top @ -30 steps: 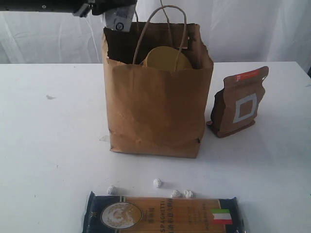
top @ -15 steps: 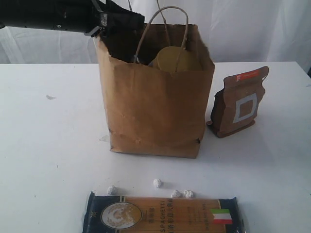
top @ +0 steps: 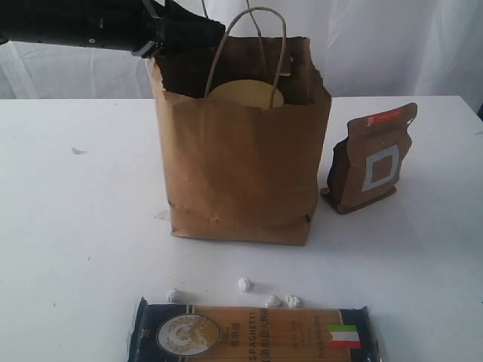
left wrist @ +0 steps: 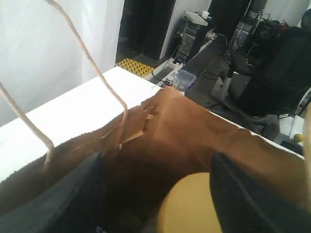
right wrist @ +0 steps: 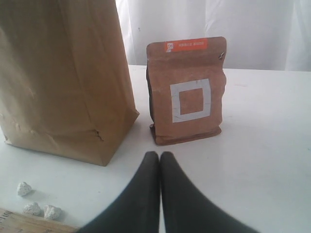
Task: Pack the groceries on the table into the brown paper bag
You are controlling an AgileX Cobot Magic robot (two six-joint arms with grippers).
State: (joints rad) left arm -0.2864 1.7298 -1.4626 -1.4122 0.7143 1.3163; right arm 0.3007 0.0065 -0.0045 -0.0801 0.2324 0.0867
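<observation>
blue spaghetti packet marked SPAGHETTI, Italian flag

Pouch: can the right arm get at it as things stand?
Probably yes. The right gripper, shut, points at the upright pouch with only bare table between them; the bag stands to the side, not across that path. The jaws would have to open first.

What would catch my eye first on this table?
The tall brown paper bag stands mid-table, a yellow round item peeking from its open top while the black left gripper hangs open over its rim. A brown pouch stands beside it, and a blue spaghetti packet lies in front.
</observation>
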